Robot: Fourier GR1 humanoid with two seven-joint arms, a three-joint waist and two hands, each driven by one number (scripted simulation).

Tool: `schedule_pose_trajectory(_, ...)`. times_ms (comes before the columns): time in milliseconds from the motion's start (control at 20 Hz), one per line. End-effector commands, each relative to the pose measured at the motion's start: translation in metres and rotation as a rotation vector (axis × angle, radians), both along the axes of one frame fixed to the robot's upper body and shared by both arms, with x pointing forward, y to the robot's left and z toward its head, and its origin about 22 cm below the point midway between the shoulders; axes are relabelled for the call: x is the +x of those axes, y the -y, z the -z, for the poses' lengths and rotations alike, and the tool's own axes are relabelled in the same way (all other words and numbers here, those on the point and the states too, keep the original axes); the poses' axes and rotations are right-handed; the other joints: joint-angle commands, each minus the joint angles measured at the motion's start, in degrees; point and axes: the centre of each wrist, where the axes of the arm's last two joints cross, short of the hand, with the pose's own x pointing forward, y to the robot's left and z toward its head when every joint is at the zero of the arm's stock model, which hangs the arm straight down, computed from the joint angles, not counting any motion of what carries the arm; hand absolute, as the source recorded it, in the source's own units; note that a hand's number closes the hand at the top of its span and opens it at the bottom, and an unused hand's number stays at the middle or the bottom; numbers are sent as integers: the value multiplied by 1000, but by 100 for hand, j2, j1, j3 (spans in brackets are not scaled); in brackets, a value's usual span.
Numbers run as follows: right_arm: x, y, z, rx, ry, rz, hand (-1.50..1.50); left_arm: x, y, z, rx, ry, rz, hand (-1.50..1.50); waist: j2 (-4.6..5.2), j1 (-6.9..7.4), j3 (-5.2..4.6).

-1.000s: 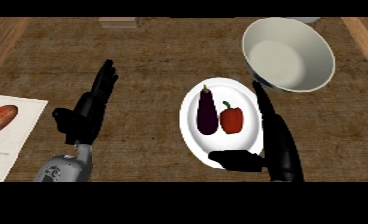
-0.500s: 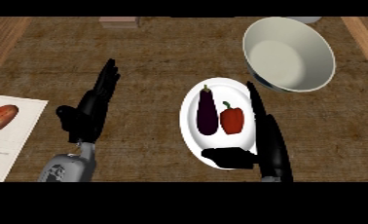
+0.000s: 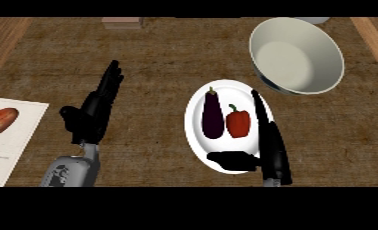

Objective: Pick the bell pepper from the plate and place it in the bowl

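Since a moment ago the right hand (image 3: 267, 149) has slid a little to the left, so that it now lies over the right part of the white oval plate (image 3: 198, 124) rather than along its rim. Its black fingers (image 3: 258, 105) are held straight and point up the view, while the thumb (image 3: 229, 160) juts out to the left over the plate's lower part; the hand is open and holds nothing. Just left of those fingers, close beside them, the red bell pepper with a green stem (image 3: 238, 122) lies on the plate, and whether a finger touches it cannot be told. Beside the pepper, further left on the same plate, lies a dark purple eggplant (image 3: 212, 116). Up and to the right of the plate stands the large cream-coloured bowl (image 3: 297, 56), tilted, with its lower rim just beside the plate's upper right edge. Well apart, at the view's left, the left hand (image 3: 92, 111) rests open, fingers straight and pointing up, holding nothing. All of this sits on the brown wooden counter top (image 3: 159, 64). At the far left edge a pale board (image 3: 18, 134) carries an orange-red object (image 3: 6, 119), only partly in view.
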Motion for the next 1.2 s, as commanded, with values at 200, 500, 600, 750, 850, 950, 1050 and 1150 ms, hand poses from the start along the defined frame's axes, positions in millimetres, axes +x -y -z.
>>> schedule_pose_trajectory(200,14,15,21,-116,-61,30,-150,-10,-17,-6,8,11,-5,0,-1,22,-1)
schedule_pose_trajectory(500,17,19,48,-217,-106,21,-150,-18,-20,-11,13,0,2,0,-3,28,0)
schedule_pose_trajectory(600,23,6,47,-187,-130,19,-150,-5,1,-8,1,18,-6,0,0,7,-1)
schedule_pose_trajectory(750,39,5,32,-146,-109,-15,-150,-19,-7,-8,0,-1,-5,0,-2,18,-1)
schedule_pose_trajectory(850,37,-7,48,-232,-69,-144,150,8,-9,-10,0,3,4,0,10,19,0)
schedule_pose_trajectory(950,32,3,46,-298,-82,-199,150,-2,19,-14,-6,-10,3,0,-5,5,0)
schedule_pose_trajectory(1050,29,-14,60,-327,-65,-217,150,1,11,-12,14,9,3,0,2,16,0)
schedule_pose_trajectory(1150,21,-21,72,-314,-50,-207,150,4,12,-17,-15,-1,9,0,2,11,0)
